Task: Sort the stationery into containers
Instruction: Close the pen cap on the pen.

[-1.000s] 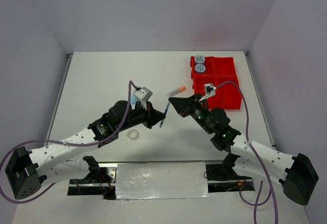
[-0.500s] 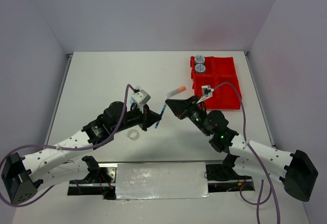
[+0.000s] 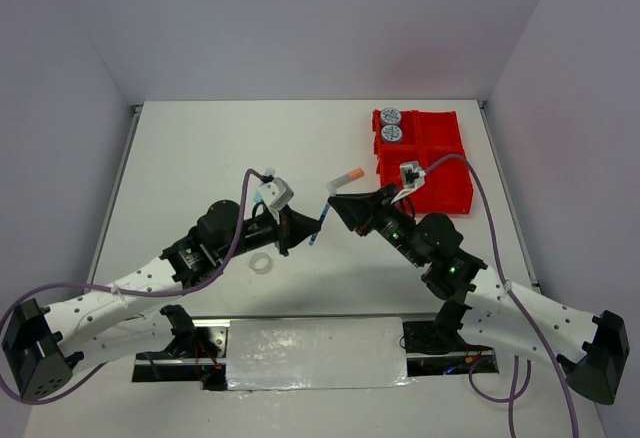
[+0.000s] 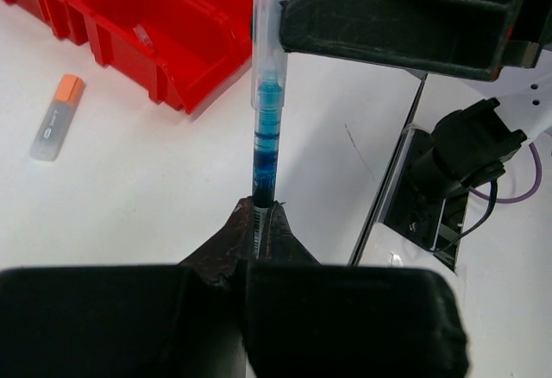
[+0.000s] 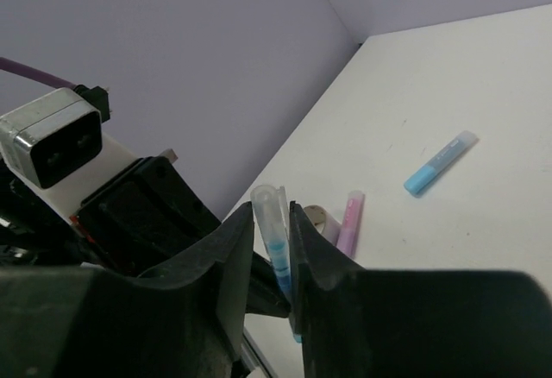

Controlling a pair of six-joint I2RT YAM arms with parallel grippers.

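- Left of the bright red 4-compartment plastic tray (image 3: 447,186), above the white table (image 3: 200,158), a slim blue pen with a clear plastic cap (image 4: 266,136) hangs between the 2 arms.
- The left gripper (image 4: 263,216) is clamped tight on the barrel near its middle.
- The right gripper (image 5: 271,223) flanks the capped end, jaws narrow; whether they press it cannot be told.
- The pen looks light, stiff and smooth. It would likely swivel or slip if pinched at 1 tip, so a hold across the barrel nearer its middle seems safer.
- An orange-capped short stick (image 3: 348,175) lies on the table just left of the tray.
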